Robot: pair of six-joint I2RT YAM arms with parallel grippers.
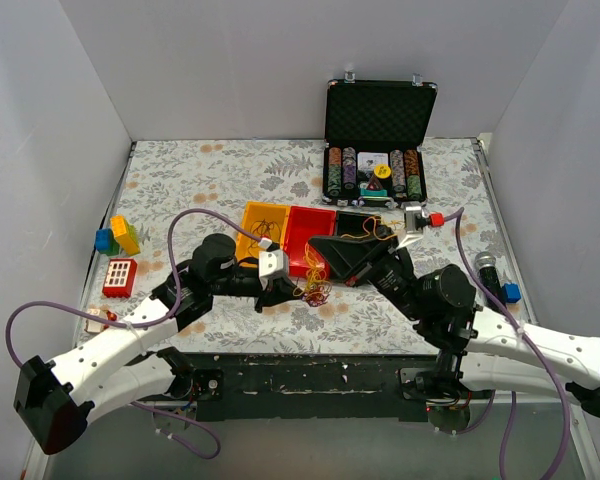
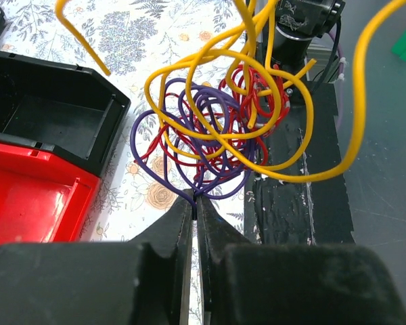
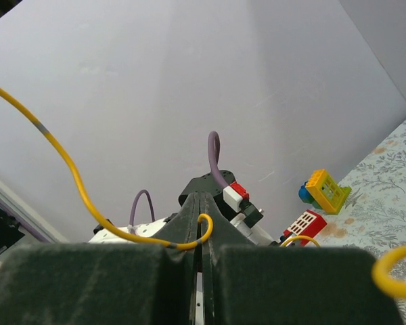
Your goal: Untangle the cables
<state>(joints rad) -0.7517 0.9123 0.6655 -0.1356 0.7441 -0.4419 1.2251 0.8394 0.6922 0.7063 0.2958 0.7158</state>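
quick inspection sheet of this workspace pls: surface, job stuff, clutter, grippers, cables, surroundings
surface: floral-patterned table, bare patches between things
job's things: cables, yellow, red and purple wires in one tangled clump on the near side of the bins, with yellow strands trailing out
clutter: orange bin, red bin, black bin, open chip case at the back, toy blocks at the left
grippers: left gripper shut on a purple wire; right gripper shut on a yellow wire
cables: lilac hoses arc off both arms
surroundings: white walls on three sides
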